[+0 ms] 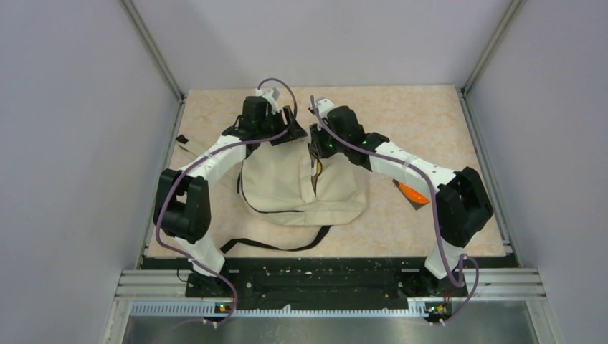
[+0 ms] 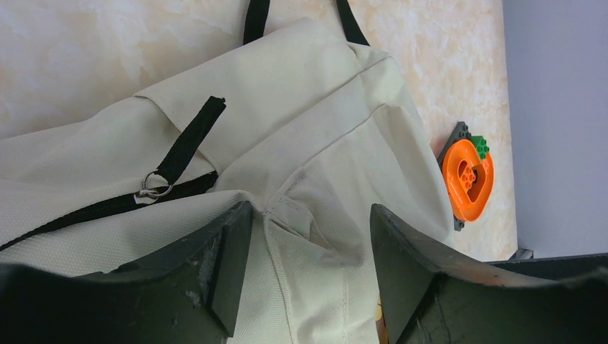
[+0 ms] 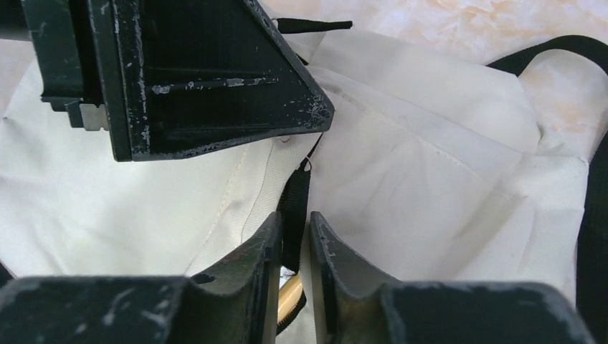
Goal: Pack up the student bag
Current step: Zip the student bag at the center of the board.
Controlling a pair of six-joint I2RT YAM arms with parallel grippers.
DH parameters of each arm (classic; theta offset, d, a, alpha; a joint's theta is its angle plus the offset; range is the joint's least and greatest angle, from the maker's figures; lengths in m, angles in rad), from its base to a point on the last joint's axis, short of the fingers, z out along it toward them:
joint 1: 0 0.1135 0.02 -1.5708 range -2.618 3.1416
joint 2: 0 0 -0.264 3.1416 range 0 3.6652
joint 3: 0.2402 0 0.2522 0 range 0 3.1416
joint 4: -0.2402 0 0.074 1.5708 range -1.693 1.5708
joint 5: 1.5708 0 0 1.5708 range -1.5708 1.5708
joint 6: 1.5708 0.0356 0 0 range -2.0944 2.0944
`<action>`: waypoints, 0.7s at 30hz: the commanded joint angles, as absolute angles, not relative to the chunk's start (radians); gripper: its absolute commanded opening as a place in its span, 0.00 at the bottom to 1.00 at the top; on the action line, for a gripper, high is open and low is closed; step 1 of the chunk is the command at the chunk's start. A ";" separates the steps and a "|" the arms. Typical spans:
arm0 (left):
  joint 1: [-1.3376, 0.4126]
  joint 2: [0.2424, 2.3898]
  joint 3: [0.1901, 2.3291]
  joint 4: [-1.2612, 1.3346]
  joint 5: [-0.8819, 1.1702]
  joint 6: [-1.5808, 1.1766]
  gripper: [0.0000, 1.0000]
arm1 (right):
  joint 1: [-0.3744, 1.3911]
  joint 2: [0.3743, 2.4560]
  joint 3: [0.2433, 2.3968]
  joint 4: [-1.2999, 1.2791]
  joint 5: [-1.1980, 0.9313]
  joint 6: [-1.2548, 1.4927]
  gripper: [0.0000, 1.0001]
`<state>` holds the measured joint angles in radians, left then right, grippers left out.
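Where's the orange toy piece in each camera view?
Top external: orange toy piece on the table, just right of the student bag.
Left wrist: orange toy piece at far right, beside the bag.
Right wrist: not in view.
Shared landmark: the student bag's cream canvas, in all three.

The black pull strap disappears from my sight between the right gripper fingers. From above, the right arm covers half the orange toy.
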<state>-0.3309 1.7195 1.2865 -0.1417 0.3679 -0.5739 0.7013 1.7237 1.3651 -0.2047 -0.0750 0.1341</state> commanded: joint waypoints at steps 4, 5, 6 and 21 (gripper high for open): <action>-0.332 1.707 1.271 -0.109 0.407 -0.576 0.66 | 0.693 1.657 1.354 -0.176 -0.083 0.135 0.09; -0.333 1.707 1.270 -0.109 0.406 -0.577 0.66 | 0.693 1.655 1.350 -0.170 -0.084 0.135 0.05; -0.333 1.706 1.268 -0.109 0.406 -0.577 0.66 | 0.693 1.652 1.345 -0.162 -0.085 0.135 0.02; -0.331 1.721 1.260 -0.105 0.408 -0.584 0.66 | 0.693 1.527 1.164 -0.123 -0.224 0.269 0.00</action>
